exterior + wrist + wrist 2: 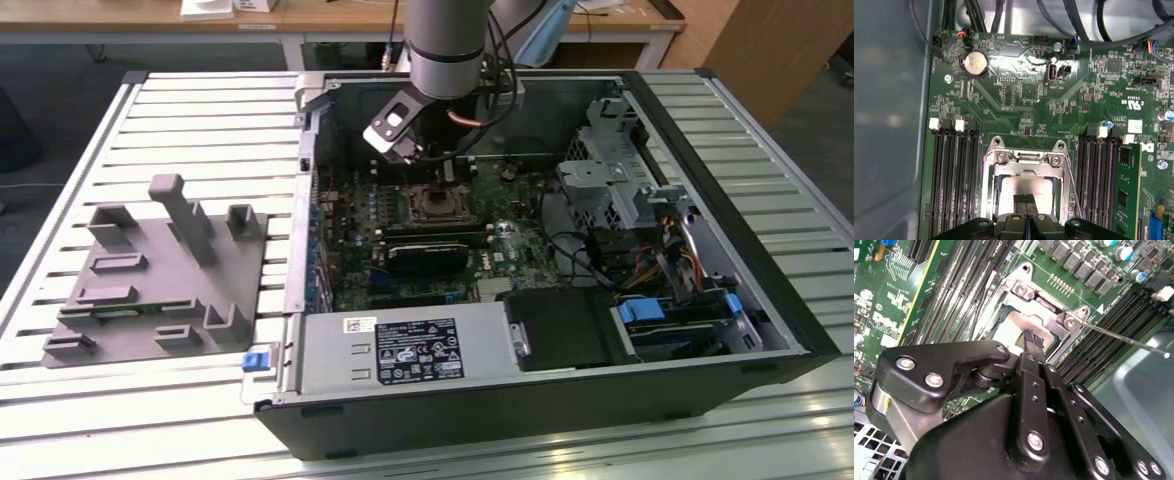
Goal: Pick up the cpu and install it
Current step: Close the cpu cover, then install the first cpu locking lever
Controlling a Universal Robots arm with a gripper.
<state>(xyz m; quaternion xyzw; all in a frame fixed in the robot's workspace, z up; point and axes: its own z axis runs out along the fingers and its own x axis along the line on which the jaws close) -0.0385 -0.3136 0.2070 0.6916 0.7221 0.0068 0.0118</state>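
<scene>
Fingers (1020, 204) sat shut, empty, over the cpu (1024, 185) in the socket (991, 165); I judged it light, fragile, best held edgewise.

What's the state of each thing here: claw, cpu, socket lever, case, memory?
claw: shut, tips right over the cpu.
cpu: lying flat in the socket, under the claw tips.
socket lever: looks unlatched, rod sticking out clear of the socket.
computer case: lying on its side, side panel off, open.
memory stick: seated in a slot beside the socket.
</scene>
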